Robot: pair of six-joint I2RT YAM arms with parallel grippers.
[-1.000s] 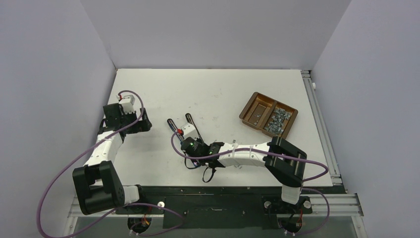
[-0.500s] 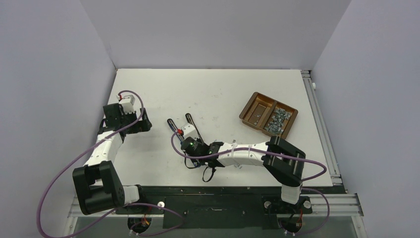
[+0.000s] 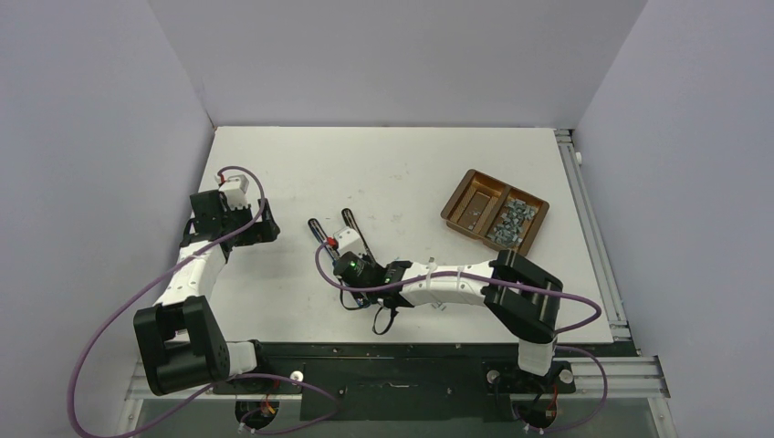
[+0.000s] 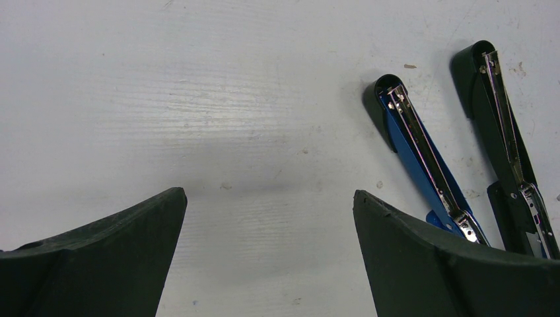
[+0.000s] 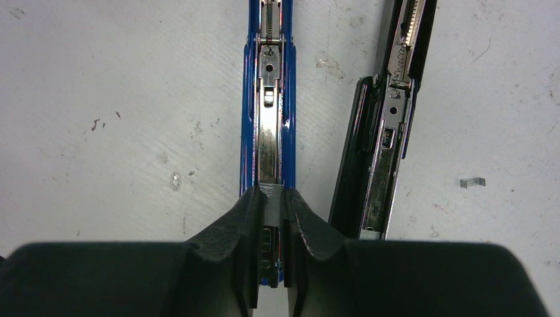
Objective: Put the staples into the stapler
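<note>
From above: the tray (image 3: 465, 203) sits well off to the right, the staples (image 3: 511, 222) heaped in its right-hand compartment. Two staplers lie opened out mid-table, with the right gripper (image 3: 341, 241) down over them.

Over to the left wrist: the left gripper (image 4: 267, 251) is spread wide above bare table (image 4: 198, 99), holding nothing. The blue stapler (image 4: 422, 165) and black stapler (image 4: 505, 125) lie off to its right.

Now the right wrist, and here's the business. The fingers are pressed together on a small grey staple strip (image 5: 271, 201), right over the blue one's channel. I'd say line it up dead parallel with the rails, lower it flat, and let go only once it's seated. Tilt it and it may jam, or skitter off to join that loose staple (image 5: 472, 181).
</note>
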